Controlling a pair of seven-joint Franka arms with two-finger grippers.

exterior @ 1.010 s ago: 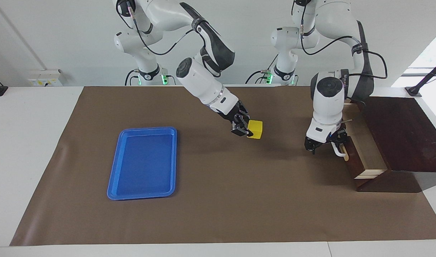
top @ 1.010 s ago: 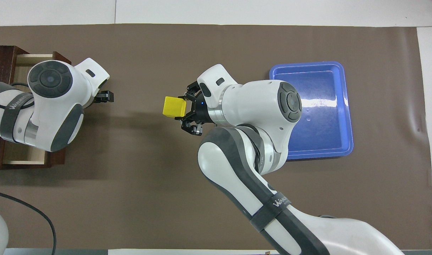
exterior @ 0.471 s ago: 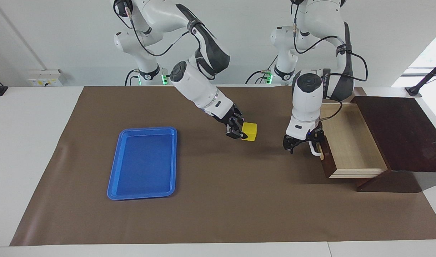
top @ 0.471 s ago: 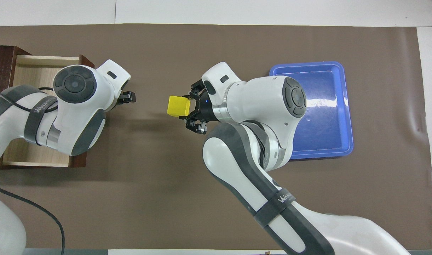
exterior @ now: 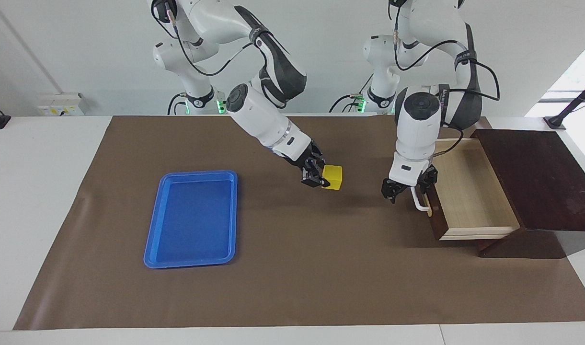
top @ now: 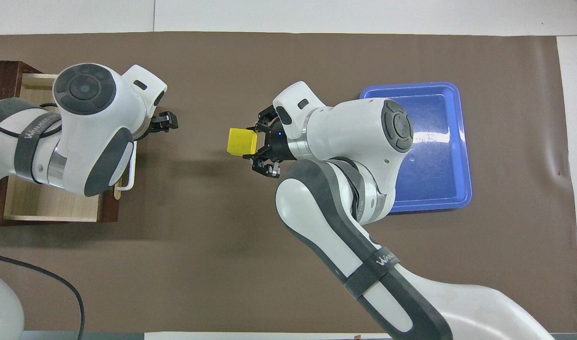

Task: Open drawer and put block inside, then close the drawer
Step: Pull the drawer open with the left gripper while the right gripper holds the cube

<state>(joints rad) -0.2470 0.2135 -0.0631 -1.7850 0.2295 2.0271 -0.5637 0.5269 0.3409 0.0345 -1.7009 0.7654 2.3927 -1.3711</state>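
Note:
The drawer of the dark brown box stands pulled out, its pale interior showing; it also shows in the overhead view. My left gripper is open at the end of the white handle farther from the robots; I cannot tell if it touches. My right gripper is shut on the yellow block and holds it just above the mat's middle; the block also shows in the overhead view.
A flat blue tray lies on the brown mat toward the right arm's end. The box sits at the left arm's end of the table.
My left gripper pulled the drawer much farther out, then rose slightly. My right gripper drifted a little toward the tray with the block.

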